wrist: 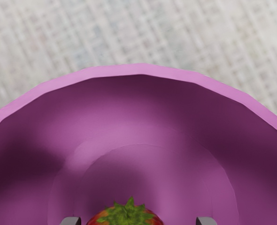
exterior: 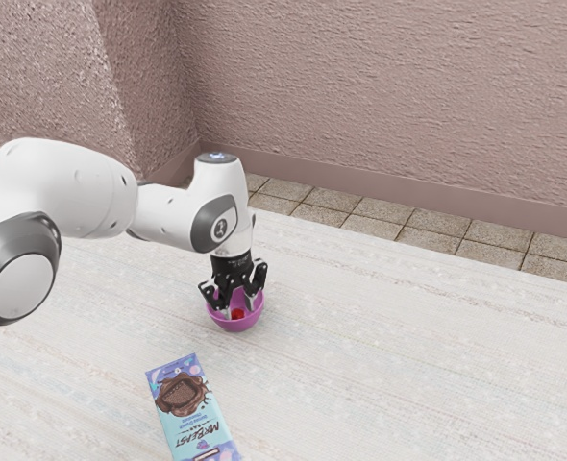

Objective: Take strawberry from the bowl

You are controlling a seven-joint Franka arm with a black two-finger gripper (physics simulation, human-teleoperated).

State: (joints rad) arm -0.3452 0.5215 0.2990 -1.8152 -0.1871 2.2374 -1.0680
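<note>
Strawberry [wrist: 126, 217] is red with a green leafy cap, sits inside purple bowl [exterior: 236, 327]. Hand [exterior: 241, 308] is wide, fingers either side of it.

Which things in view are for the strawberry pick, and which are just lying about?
For the job:
- strawberry, in the bowl
- purple bowl
- gripper, open, reaching into the bowl

Just lying about:
- chocolate bar, flat on the table

You can read "MrBeast" on chocolate bar [exterior: 189, 408], upside down in exterior view; smaller print too tiny to make out.
</note>
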